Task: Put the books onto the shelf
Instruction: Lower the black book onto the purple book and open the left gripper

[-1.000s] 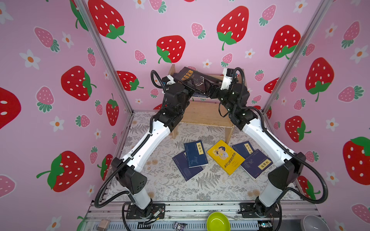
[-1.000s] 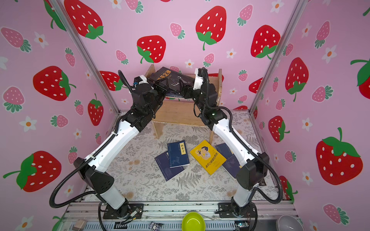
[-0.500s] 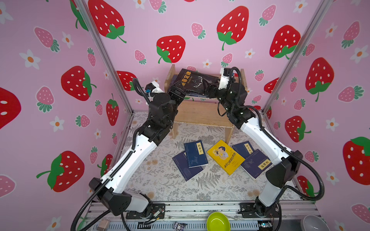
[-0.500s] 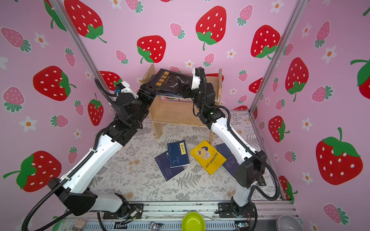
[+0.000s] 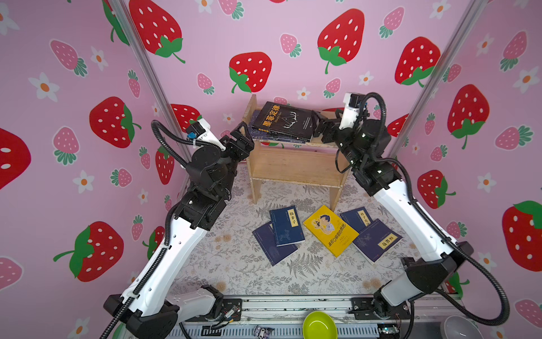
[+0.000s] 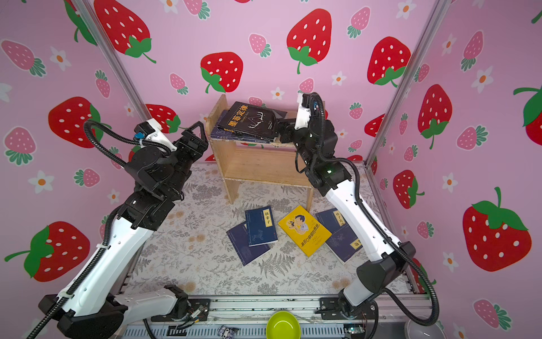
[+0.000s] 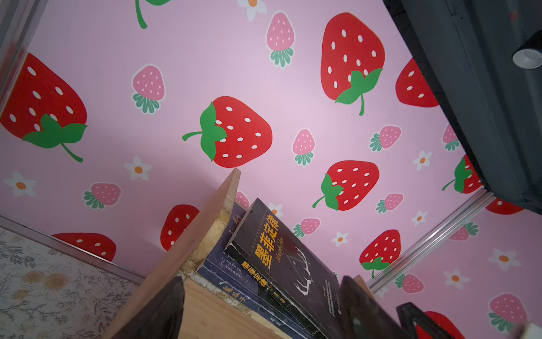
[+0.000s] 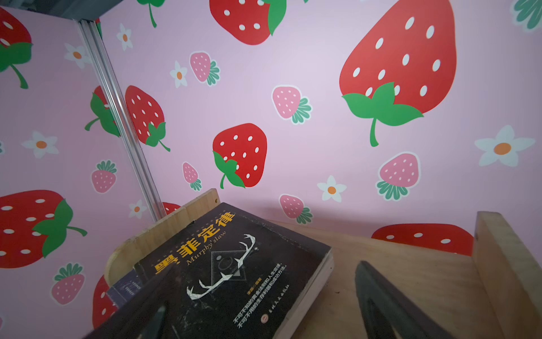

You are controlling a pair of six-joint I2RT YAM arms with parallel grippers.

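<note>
White links (image 5: pixel 176 258), black joints (image 5: pixel 205 164), ribbed cables (image 5: pixel 154 129)

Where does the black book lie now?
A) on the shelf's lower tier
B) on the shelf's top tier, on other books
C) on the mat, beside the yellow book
B: in both top views the black book lies flat on other books on the top tier of the shelf.
</note>
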